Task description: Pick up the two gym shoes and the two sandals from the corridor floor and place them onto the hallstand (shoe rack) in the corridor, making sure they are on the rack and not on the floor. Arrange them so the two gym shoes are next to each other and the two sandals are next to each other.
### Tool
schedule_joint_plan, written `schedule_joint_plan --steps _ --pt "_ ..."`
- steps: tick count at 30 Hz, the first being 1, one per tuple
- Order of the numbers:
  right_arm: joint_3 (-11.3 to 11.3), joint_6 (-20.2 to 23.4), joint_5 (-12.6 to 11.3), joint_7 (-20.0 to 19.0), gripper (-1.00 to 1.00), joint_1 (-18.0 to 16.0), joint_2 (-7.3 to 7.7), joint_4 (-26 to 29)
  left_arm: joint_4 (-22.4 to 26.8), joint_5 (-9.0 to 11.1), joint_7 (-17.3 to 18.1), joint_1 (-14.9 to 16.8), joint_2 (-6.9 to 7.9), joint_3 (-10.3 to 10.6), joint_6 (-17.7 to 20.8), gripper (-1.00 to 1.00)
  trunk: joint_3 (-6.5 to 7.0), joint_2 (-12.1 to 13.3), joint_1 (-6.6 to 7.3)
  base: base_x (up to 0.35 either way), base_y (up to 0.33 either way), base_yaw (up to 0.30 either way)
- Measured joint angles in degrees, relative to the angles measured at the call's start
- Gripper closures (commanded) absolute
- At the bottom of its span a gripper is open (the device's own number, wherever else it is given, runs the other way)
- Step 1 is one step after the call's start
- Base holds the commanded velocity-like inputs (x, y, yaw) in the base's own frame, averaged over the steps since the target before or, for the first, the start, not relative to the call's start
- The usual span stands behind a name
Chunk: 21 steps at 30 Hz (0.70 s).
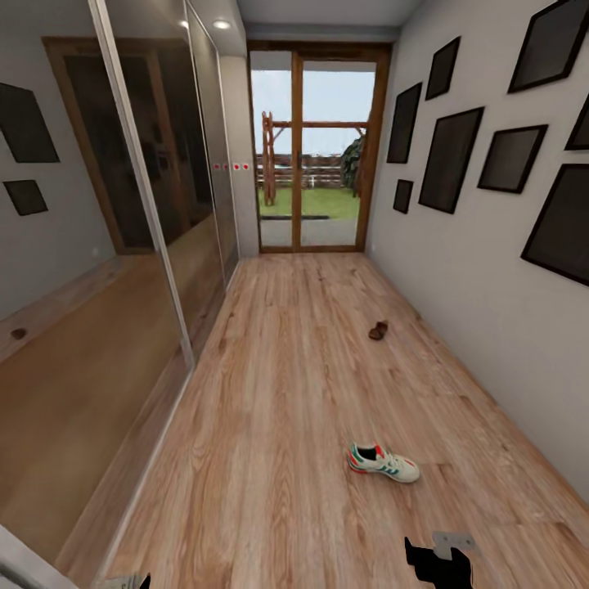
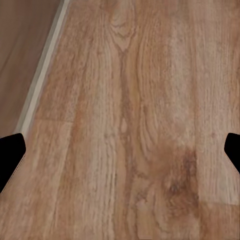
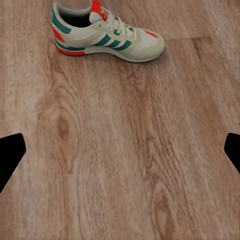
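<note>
On the corridor floor point(image 1: 270, 393) (wood-grain) lies one gym shoe point(image 1: 384, 463), upright.

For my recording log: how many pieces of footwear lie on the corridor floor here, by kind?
Gym shoes: 1, off-white with green stripes
Brown sandals: 1, small and far off, so the kind is less certain
Total: 2

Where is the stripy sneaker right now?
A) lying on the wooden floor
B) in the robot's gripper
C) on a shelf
A: the gym shoe rests on the corridor floor, ahead of the open right gripper and apart from it.
</note>
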<state>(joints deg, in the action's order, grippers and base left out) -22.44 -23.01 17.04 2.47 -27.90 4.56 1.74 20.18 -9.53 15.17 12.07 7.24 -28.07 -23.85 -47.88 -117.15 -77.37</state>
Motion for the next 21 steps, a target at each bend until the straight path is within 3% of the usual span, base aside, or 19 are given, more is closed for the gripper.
schedule_joint_plan --steps 21 --pt "0.0 0.0 0.0 0.0 -1.0 0.0 0.0 0.01 -0.01 -0.01 0.0 0.0 0.0 0.0 0.0 -1.0 0.0 0.0 0.0 0.336 0.047 0.0"
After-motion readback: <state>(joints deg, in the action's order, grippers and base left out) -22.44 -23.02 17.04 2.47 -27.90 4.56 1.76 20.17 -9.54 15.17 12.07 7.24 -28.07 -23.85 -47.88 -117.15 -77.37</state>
